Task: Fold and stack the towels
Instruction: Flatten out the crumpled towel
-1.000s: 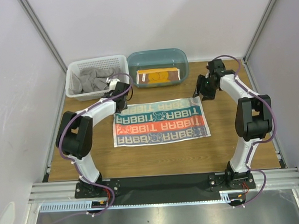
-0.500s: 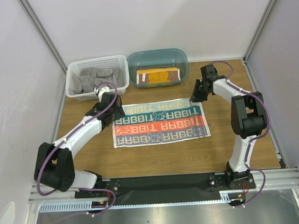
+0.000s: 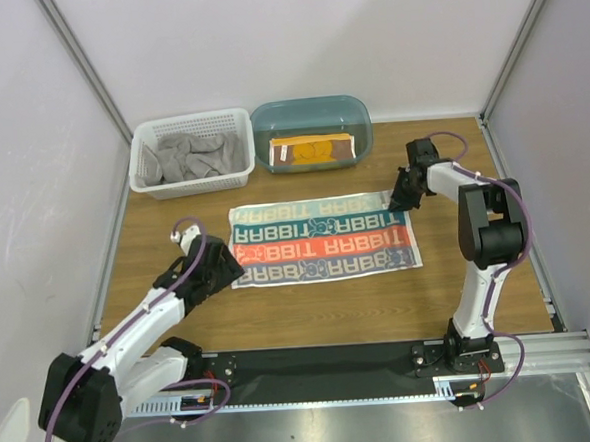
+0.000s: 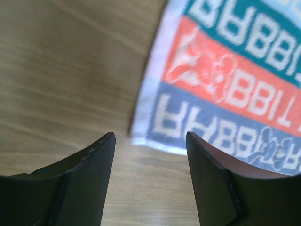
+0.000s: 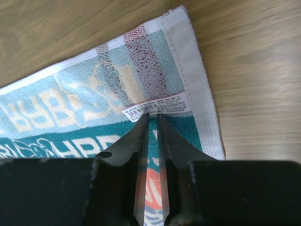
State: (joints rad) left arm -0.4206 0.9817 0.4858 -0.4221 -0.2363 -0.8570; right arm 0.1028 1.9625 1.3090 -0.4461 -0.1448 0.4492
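Printed towel (image 3: 321,241) lies spread flat on the table (image 3: 459,281) between both grippers; the right gripper (image 5: 153,117), jaws drawn nearly together, sits at its far right corner by the label, though whether cloth is pinched cannot be told; the left gripper (image 4: 150,136) hangs with jaws apart, the near left corner just ahead. A clean fold likely needs both corners held firmly and carried level. Beyond the left gripper, a white basket (image 3: 142,140) holds the grey towel (image 3: 191,155); the teal tub (image 3: 308,105) beside it holds the folded brown towel (image 3: 313,150).
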